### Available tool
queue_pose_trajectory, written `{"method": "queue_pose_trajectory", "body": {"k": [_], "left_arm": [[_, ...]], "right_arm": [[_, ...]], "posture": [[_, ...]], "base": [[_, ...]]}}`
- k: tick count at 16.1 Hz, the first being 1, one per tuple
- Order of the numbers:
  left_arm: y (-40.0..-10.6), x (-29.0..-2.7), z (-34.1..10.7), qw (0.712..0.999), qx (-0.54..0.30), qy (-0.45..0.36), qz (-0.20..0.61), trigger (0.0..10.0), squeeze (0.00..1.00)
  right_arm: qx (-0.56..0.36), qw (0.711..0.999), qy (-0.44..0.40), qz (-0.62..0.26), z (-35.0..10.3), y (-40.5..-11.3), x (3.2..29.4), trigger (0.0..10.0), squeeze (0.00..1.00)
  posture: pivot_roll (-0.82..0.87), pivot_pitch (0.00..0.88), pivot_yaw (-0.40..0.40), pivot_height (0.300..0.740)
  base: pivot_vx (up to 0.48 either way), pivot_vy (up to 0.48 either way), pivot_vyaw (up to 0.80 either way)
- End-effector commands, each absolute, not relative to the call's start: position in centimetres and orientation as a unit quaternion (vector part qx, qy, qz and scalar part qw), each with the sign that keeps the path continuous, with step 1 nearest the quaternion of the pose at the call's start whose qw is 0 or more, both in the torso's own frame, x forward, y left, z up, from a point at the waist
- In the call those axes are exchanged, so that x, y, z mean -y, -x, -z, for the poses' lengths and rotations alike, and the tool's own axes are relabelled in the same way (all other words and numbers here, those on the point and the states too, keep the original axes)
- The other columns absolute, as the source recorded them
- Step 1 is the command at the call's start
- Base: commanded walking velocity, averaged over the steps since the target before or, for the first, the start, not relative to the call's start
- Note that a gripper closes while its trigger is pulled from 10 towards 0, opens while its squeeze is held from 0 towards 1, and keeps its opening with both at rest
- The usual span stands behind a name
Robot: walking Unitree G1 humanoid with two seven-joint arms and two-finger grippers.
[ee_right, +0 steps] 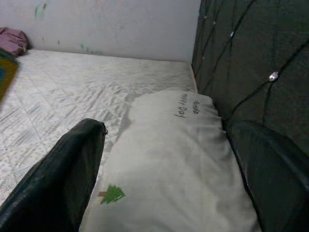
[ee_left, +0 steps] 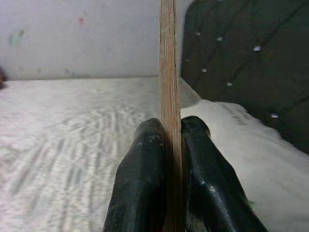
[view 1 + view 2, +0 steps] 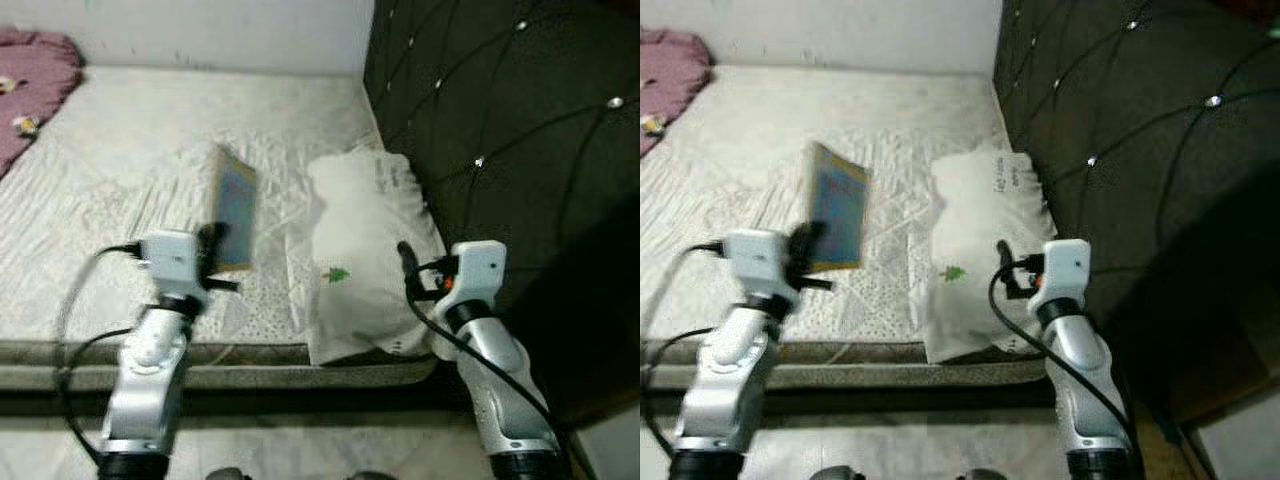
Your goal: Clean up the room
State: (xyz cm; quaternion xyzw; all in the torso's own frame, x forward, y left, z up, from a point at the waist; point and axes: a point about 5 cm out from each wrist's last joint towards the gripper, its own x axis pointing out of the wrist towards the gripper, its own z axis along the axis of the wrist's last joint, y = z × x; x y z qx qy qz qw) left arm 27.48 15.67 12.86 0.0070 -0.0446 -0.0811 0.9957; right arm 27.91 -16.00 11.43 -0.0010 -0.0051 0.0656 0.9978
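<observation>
A thin book (image 3: 234, 208) with a blue and yellow cover is held upright on edge above the white mattress (image 3: 130, 150). My left gripper (image 3: 214, 240) is shut on the book's lower edge; in the left wrist view the book's edge (image 2: 169, 72) stands clamped between both fingers (image 2: 140, 183). A white pillow (image 3: 365, 250) with a small green tree print lies against the dark headboard. My right gripper (image 3: 405, 262) hovers open over the pillow's near end, its two fingers (image 1: 63, 179) spread either side of the pillow (image 1: 174, 164).
A dark tufted headboard (image 3: 500, 130) rises along the right. A pink quilt (image 3: 35, 85) lies at the mattress's far left corner. The bed's front edge (image 3: 250, 365) runs just before my arms, with pale floor below. A white wall (image 3: 200, 30) closes the far side.
</observation>
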Motion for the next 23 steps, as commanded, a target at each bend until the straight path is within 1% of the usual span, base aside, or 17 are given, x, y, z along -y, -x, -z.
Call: {"method": "queue_pose_trajectory", "body": {"k": [1, 3, 15, 18, 23], "left_arm": [[-27.59, -15.7, -14.58, 0.993, 0.082, -0.009, 0.087, 10.0, 0.0], [-27.67, -15.82, -14.79, 0.992, 0.085, -0.008, 0.089, 10.0, 0.0], [-27.69, -15.72, -14.76, 0.993, 0.081, -0.006, 0.089, 10.0, 0.0], [-27.86, -15.64, -14.46, 0.995, 0.07, -0.006, 0.076, 10.0, 0.0], [-27.79, -15.68, -14.31, 0.995, 0.063, 0.0, 0.074, 10.0, 0.0]], "right_arm": [[0.01, 0.998, 0.0, -0.067, -11.82, -28.12, 15.79, 10.0, 0.0], [0.011, 0.998, -0.001, -0.067, -11.88, -28.19, 15.73, 10.0, 0.0], [0.017, 0.997, -0.001, -0.078, -12.16, -28.68, 15.22, 10.0, 0.0], [0.017, 0.997, 0.0, -0.08, -12.17, -28.67, 15.24, 10.0, 0.0], [0.015, 0.997, 0.001, -0.08, -12.1, -28.65, 15.21, 10.0, 0.0]], "posture": [[-0.05, 0.052, -0.05, 0.74], [-0.05, 0.051, -0.05, 0.74], [-0.04, 0.045, -0.055, 0.74], [-0.04, 0.047, -0.058, 0.74], [-0.04, 0.051, -0.058, 0.74]], "base": [[0.0, 0.0, 0.0], [0.33, 0.0, 0.0], [0.468, 0.0, 0.0], [0.0, 0.0, 0.0], [0.0, 0.0, 0.0]]}}
